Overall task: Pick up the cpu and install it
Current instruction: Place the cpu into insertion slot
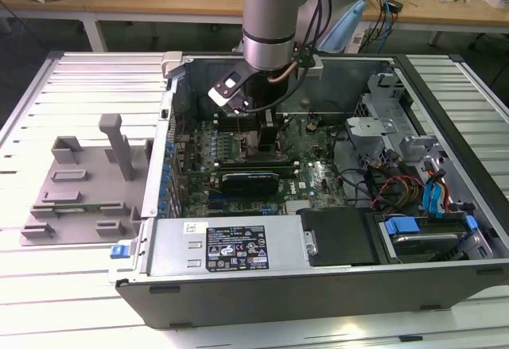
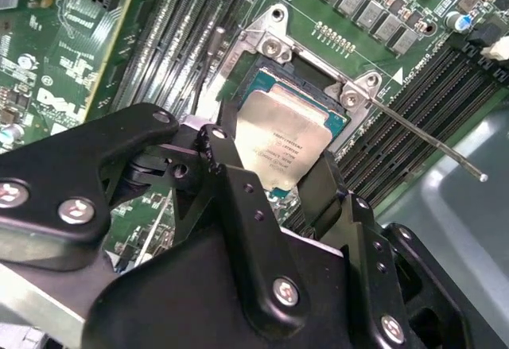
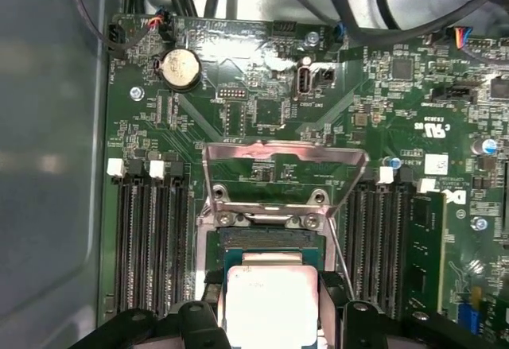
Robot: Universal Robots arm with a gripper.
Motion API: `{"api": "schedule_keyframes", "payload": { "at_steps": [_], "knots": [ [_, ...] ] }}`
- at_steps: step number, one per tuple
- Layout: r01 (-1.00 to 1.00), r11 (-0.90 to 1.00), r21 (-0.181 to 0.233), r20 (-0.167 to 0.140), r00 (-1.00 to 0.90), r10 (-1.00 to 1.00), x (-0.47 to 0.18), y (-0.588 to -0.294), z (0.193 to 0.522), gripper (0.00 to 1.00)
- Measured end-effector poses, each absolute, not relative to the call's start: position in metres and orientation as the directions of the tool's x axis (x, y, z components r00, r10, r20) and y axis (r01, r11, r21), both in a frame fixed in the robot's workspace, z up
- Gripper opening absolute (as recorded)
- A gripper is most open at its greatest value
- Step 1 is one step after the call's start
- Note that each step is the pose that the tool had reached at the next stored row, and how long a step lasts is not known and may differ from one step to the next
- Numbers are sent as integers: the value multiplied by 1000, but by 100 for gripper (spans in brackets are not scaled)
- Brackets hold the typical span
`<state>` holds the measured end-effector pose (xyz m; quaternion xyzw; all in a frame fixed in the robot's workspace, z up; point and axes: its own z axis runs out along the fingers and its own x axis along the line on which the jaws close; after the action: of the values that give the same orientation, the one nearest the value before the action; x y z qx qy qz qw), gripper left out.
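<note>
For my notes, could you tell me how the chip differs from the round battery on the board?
The chip is square; the battery is round. The tool grips the chip over the socket; the battery sits fixed on the board. Both are silvery metal.
</note>
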<state>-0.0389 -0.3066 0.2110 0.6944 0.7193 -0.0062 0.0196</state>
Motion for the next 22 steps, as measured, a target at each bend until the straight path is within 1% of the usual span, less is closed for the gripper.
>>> {"api": "schedule_keyframes", "payload": {
  "at_steps": [5,11,22],
  "knots": [
    [999,35,6,-40,-35,999,-39,-304,205,55],
    [1000,11,6,-45,-10,999,-35,-304,204,55],
    [1000,25,6,-47,-24,999,-35,-304,200,55]
  ]
}}
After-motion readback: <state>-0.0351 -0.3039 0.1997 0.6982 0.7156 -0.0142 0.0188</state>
